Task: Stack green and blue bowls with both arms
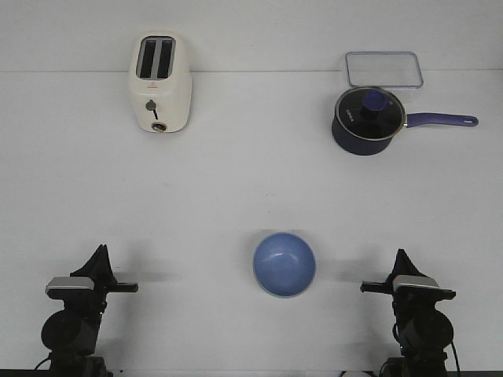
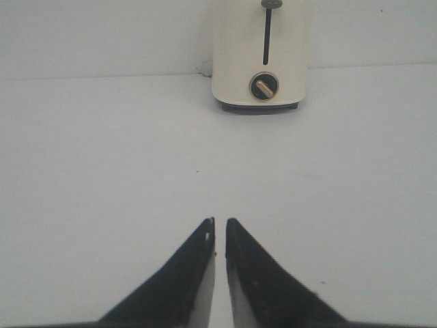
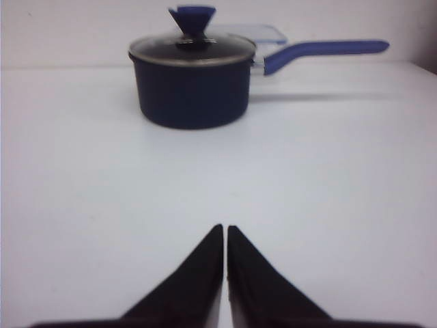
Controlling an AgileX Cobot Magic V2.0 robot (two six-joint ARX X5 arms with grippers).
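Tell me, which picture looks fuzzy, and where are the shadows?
Right wrist view: soft and a bit blurry, the saucepan has fuzzy edges and a faint shadow beside it. Left wrist view: the toaster is a little sharper. Front view: even light, with a pale shadow beside the blue bowl.

This looks like a robot test bench in a lab, dressed with kitchen goods rather than a real kitchen. A plain white tabletop (image 1: 236, 181) meets a bare white wall. On it stand a cream toaster (image 1: 159, 82), a dark blue lidded saucepan (image 1: 368, 119) and a clear container lid (image 1: 383, 69) close behind it, with two black robot arms mounted at the near edge.
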